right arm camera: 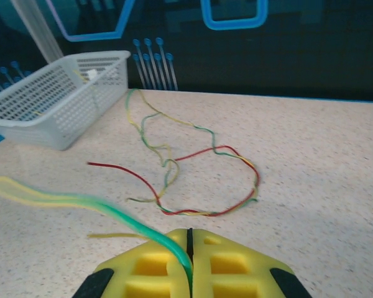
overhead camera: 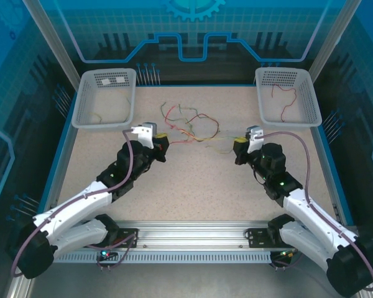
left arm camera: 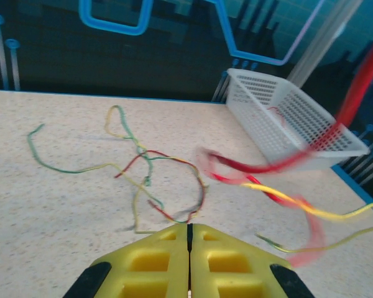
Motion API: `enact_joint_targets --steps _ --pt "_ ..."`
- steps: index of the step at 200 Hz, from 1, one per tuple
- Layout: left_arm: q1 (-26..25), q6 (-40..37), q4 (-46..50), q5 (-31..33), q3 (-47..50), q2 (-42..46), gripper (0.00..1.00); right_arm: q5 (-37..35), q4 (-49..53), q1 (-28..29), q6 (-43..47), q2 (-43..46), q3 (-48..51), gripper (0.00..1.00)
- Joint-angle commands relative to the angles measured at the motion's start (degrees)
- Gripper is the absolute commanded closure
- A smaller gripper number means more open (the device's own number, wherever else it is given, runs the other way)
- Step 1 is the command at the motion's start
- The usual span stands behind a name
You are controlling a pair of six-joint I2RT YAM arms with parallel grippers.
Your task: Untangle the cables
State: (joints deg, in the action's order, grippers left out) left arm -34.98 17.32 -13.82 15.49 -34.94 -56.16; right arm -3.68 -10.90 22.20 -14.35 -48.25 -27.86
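The right gripper (right arm camera: 188, 233) is pinched on a green strand (right arm camera: 133, 223), the left gripper (left arm camera: 189, 228) pressed together; the cables (right arm camera: 166, 162) are left tangled, 1 already laid in the right basket (overhead camera: 315, 102).

The arms (overhead camera: 81, 205) are white shells with black joints, each with a green light (overhead camera: 280, 184) and a looping purple-grey cable (overhead camera: 132, 162). The left gripper (left arm camera: 189, 227) and right gripper (right arm camera: 189, 231) have blocky yellow fingers (left arm camera: 152, 261) with square recesses, black-edged.

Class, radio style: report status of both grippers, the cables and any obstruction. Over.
Right gripper shut on green-yellow cable. Left gripper shut, hold unclear. Cables tangled mid-table. Nothing in the way.
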Motion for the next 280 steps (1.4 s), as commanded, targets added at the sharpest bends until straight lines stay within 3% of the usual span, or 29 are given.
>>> enact_joint_targets --steps 1,41,68,106,155,195,248,280 --pt "2.5 -2.0 3.0 8.2 1.9 2.3 1.00 -5.4 3.0 -3.7 -1.7 2.0 -2.0 1.00" --pt "4.4 -2.4 4.8 14.4 4.2 6.6 1.00 -5.1 5.5 -7.6 -1.0 3.8 -2.6 1.00" --pt "6.0 -2.1 5.2 13.7 5.6 11.0 1.00 -4.0 5.7 -9.3 -0.4 5.7 -2.4 1.00" --pt "6.3 -2.8 7.7 4.3 4.7 15.1 1.00 -2.4 5.1 -9.5 0.1 7.7 -2.1 1.00" --pt "6.3 -2.1 7.6 -15.7 6.8 14.4 1.00 2.0 1.3 -9.5 0.2 9.7 -1.0 1.00" --pt "5.4 -0.3 -4.8 -24.5 8.0 4.9 1.00 13.1 -7.1 -8.5 0.5 8.6 -0.4 1.00" --pt "-5.1 -8.4 -7.7 -22.5 -1.6 -14.8 1.00 21.4 -6.3 -5.2 4.9 4.8 -5.1 1.00" --pt "-7.1 -7.3 -13.5 -22.5 -3.2 -22.2 1.00 21.4 -4.9 -3.4 6.9 2.8 -7.3 1.00"
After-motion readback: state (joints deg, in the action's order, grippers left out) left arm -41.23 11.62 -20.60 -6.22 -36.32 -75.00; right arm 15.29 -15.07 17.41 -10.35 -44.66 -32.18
